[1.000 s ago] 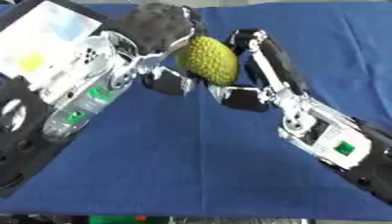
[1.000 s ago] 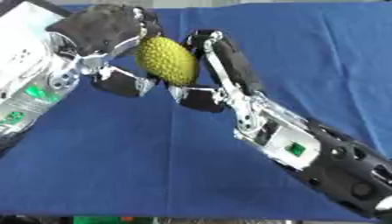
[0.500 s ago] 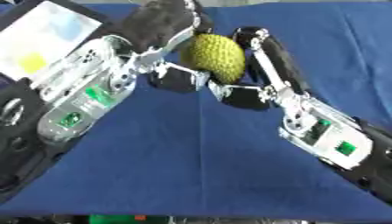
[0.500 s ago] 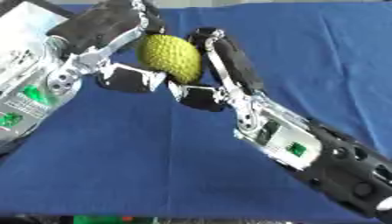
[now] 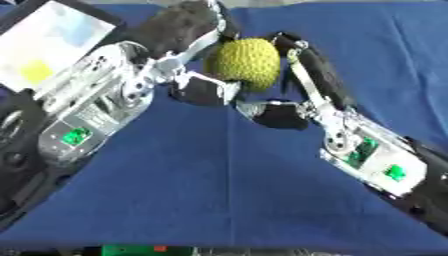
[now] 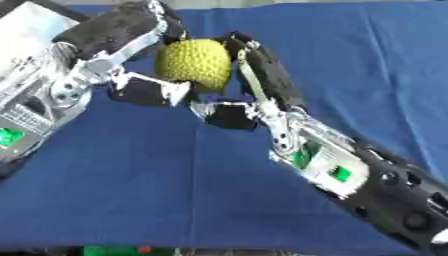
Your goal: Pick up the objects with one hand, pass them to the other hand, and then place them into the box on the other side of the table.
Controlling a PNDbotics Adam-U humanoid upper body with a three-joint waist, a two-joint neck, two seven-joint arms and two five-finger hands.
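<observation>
Box far left holds yellow bit; both hands' fingers grip ball.

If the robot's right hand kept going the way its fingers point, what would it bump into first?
The right hand points up and away, along the bumpy yellow-green ball it already touches. Past that, it would probably meet the left hand on the ball's other side, though depth is hard to judge.

My two arms, black and silver

My left hand has black padded fingers on silver metal links; my right hand has the same look. Each forearm has a silver plate with small green lit marks and round screws. Further back, the arms are covered by black shells.
</observation>
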